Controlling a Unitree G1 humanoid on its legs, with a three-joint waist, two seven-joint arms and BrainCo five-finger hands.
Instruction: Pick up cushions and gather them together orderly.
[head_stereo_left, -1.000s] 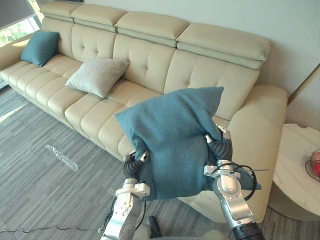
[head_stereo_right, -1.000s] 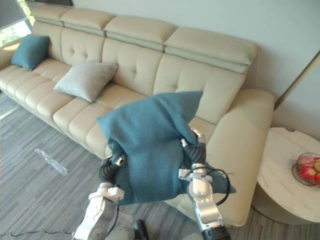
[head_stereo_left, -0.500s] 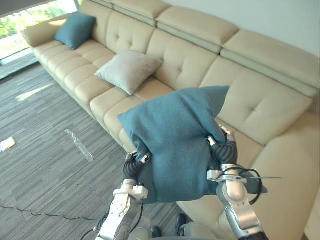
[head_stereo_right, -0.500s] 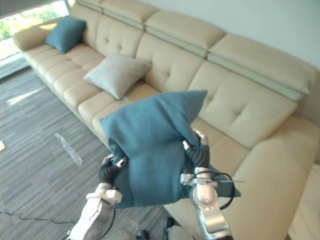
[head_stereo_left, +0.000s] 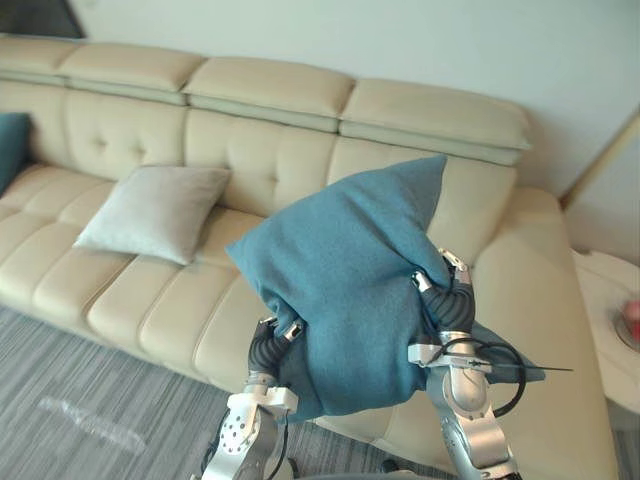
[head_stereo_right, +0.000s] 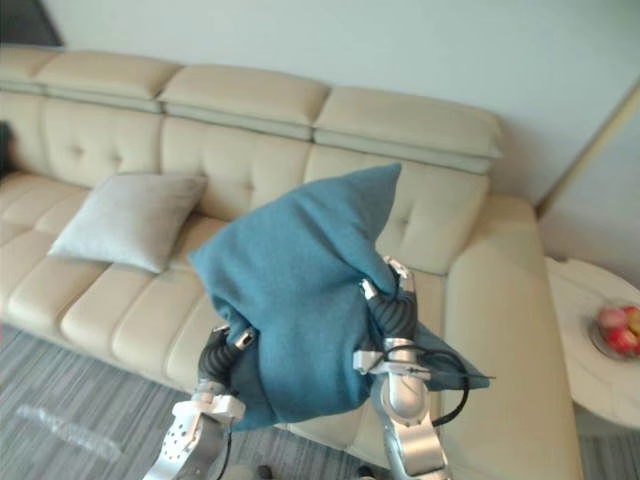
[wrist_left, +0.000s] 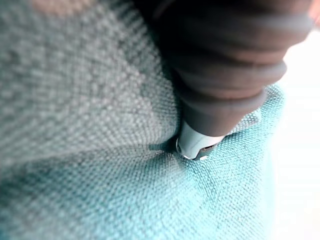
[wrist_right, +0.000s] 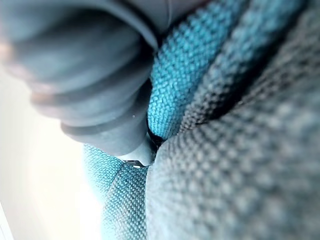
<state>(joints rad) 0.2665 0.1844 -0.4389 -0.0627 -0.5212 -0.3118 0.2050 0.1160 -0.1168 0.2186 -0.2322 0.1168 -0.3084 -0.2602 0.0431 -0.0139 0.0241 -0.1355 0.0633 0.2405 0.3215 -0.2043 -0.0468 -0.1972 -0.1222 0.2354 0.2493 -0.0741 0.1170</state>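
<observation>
You are holding the teal cushion (head_stereo_left: 350, 290) up in front of you, your left hand (head_stereo_left: 267, 350) and right hand (head_stereo_left: 450, 300) each pinching a fold of its cloth, one on each side of its lower half. Both hands are sinking into the fabric, and each one is gripping the cloth, not only pressing flat against it.

That hold is the main thing to keep. Any easing of the fingers is likely to let the cushion slide down onto the floor (head_stereo_left: 60, 400). One corner is hanging loose beside your right arm and could catch as you are moving.

The cushion is also blocking your sight of the sofa (head_stereo_left: 300, 110) seat right below it, so you are judging any set-down partly blind.

Further off, the grey cushion (head_stereo_left: 150, 210) is lying on the seat to your left, and another teal cushion (head_stereo_left: 8, 145) is showing at the far left end. A careless drop could land askew or knock the grey one over.

To your right, the table (head_stereo_right: 590, 300) is carrying a fruit bowl (head_stereo_right: 618, 335); a wide swing could reach it.
</observation>
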